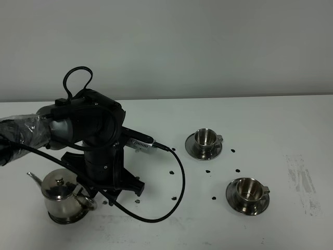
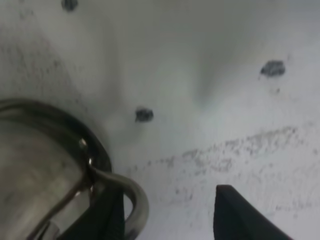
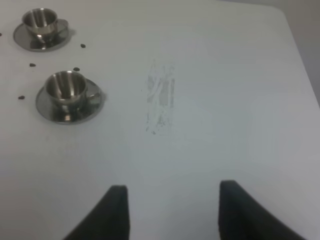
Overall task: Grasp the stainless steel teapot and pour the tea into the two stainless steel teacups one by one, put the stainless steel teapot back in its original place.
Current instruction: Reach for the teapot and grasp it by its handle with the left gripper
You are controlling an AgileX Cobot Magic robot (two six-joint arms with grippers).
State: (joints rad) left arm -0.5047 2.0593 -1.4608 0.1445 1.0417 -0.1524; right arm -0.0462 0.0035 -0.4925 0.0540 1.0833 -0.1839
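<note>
The stainless steel teapot [image 1: 61,200] stands at the front left, spout pointing back-left. My left arm [image 1: 99,156] reaches down over its loop handle [image 1: 88,202]. In the left wrist view my left gripper [image 2: 170,217] is open, with the handle [image 2: 136,200] between the fingers, close to one fingertip [image 2: 107,220] beside the pot's body [image 2: 35,170]. The two steel teacups on saucers sit at the right, one farther back [image 1: 205,138] and one nearer [image 1: 248,190]; both show in the right wrist view [image 3: 40,19] [image 3: 66,86]. My right gripper [image 3: 172,210] is open and empty over bare table. No tea shows.
Small dark specks [image 1: 208,171] are scattered on the white table [image 1: 291,120] between the teapot and the cups. A grey scuff mark [image 1: 302,179] lies right of the nearer cup. A black cable [image 1: 177,182] loops from the left arm over the table.
</note>
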